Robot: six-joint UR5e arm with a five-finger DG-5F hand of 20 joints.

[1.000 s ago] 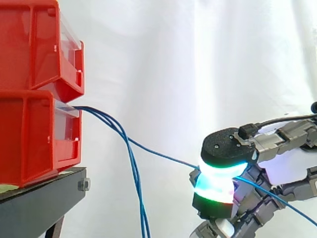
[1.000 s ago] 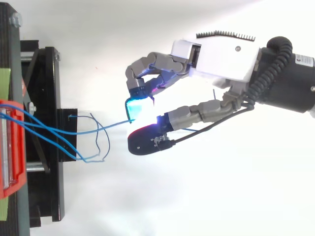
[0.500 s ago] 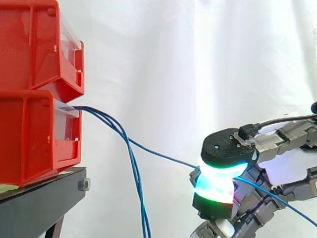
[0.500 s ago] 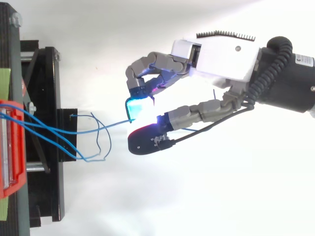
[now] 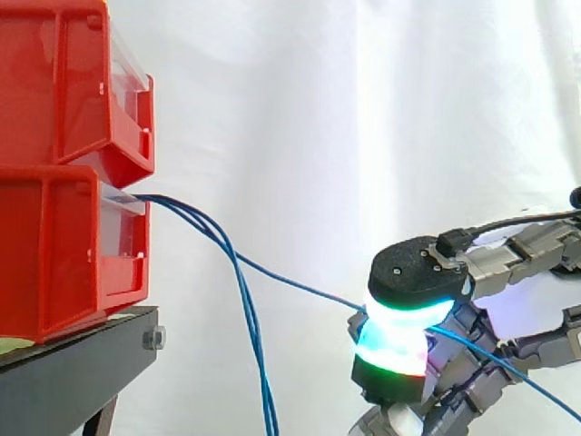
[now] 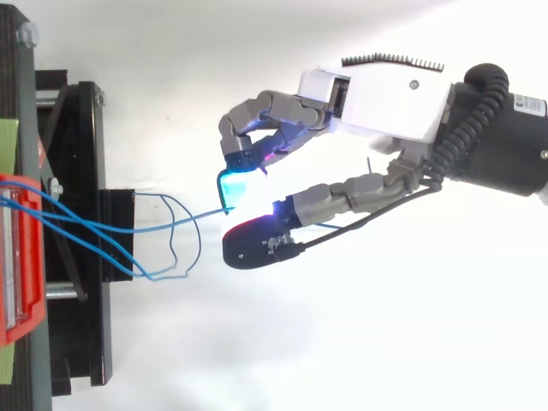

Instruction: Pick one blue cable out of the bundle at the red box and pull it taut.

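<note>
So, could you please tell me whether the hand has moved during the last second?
No. The hand keeps the same distance from the red box in both views, pinching one blue cable.

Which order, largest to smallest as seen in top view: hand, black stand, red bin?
1. Black stand and hand: look about alike, so not ranked against each other.
2. Red bin: smallest, a strip at the left edge.

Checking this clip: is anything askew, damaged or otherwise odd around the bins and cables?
Nothing stands out. The robot hand pinches one blue cable, which runs in a fairly straight line from the lower red bin. The other blue cables hang loose beside it.
</note>
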